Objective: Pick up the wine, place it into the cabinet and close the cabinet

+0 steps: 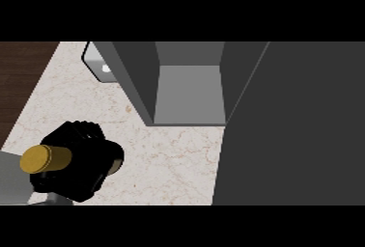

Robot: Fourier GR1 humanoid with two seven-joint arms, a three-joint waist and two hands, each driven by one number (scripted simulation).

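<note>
The wine bottle shows only its gold cap (44, 159), pointing toward the view's left at the lower left of the head view. My left hand (85, 164) is curled round the bottle and hides its body. The grey forearm (10, 178) comes in from the lower left edge. The cabinet (187, 94) stands open at the top middle, its grey inside bare. It lies up and to the right of the hand, apart from it. My right hand does not show.
The cabinet's dark door (292, 125) swings out and fills the right side of the view. A pale rounded object (100, 65) sits behind the cabinet's left wall. The marble counter (171, 154) ends at a dark wood strip (21, 72) on the left.
</note>
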